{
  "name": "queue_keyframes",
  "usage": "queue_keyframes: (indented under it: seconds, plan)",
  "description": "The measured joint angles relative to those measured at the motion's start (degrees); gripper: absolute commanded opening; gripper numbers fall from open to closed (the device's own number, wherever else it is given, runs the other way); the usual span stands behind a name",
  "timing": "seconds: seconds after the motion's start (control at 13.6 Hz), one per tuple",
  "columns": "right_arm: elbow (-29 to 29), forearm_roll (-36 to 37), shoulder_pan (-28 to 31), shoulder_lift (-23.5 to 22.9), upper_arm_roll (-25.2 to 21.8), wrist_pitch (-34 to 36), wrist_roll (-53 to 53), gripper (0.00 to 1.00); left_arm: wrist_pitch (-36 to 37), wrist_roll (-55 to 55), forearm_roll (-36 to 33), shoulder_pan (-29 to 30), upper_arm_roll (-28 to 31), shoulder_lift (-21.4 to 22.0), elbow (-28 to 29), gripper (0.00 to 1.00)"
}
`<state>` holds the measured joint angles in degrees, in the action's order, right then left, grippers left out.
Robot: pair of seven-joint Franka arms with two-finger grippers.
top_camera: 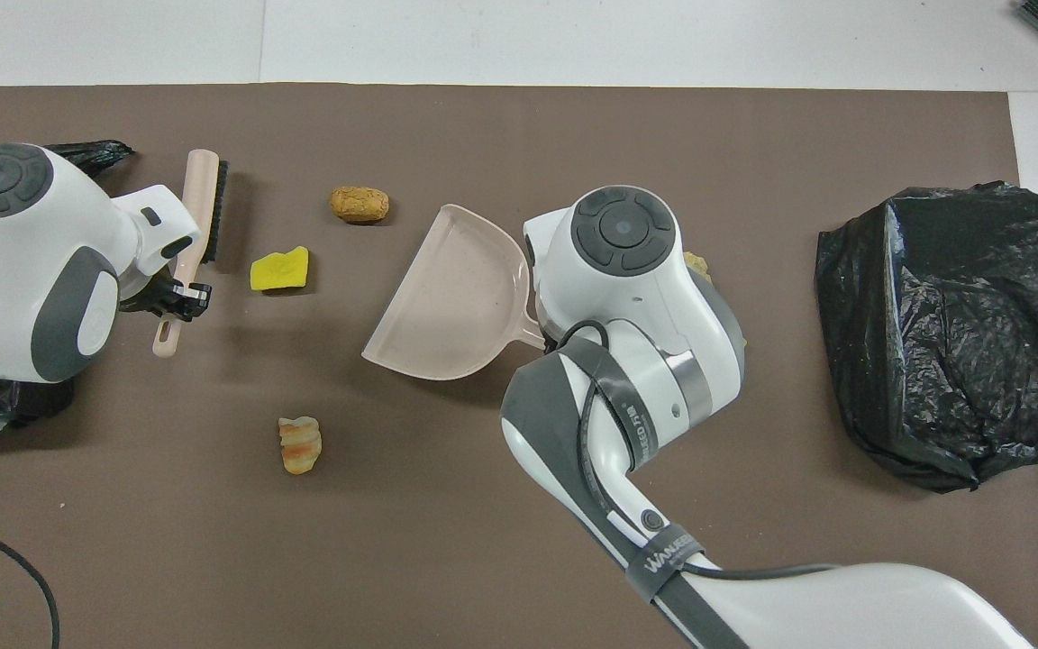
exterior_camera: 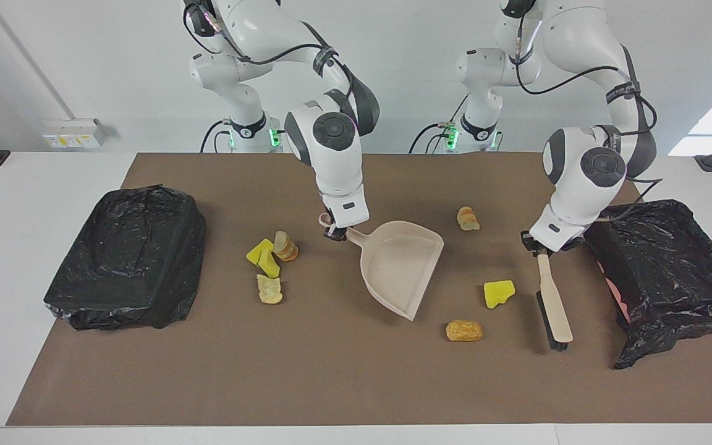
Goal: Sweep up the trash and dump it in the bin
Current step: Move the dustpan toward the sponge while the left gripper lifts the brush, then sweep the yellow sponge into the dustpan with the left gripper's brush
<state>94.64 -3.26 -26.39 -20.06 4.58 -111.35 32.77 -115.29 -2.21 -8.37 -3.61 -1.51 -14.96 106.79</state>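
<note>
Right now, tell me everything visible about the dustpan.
The dustpan is pale beige, plastic-looking, with a raised back rim, a flat open lip and a short handle with a hanging loop. It is empty. The right pincer is shut on its handle. Its open lip points toward the left arm's end of the table, facing the yellow sponge chunk and the golden-brown lump, touching neither. It is held up by its handle, not lying flat on the brown mat.
</note>
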Motion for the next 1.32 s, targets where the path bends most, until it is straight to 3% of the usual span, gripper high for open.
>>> queue_keyframes:
  seconds: [0.22,0.59,1.32]
  plan:
    - [6.8,0.0,-0.7,3.7,0.0,-3.2,0.1,0.0,0.0,-5.7,0.0,0.5,-0.1,-0.2,1.1,0.0]
    - [15.3,0.0,-3.5,8.6,0.1,-7.5,0.4,0.0,-1.8,-6.1,0.5,-0.2,-1.8,2.6,6.2,0.0]
    - [18.1,0.0,-4.5,6.9,0.0,-11.8,-1.6,0.0,-1.7,-5.7,4.2,-5.1,-2.1,5.5,10.5,0.0]
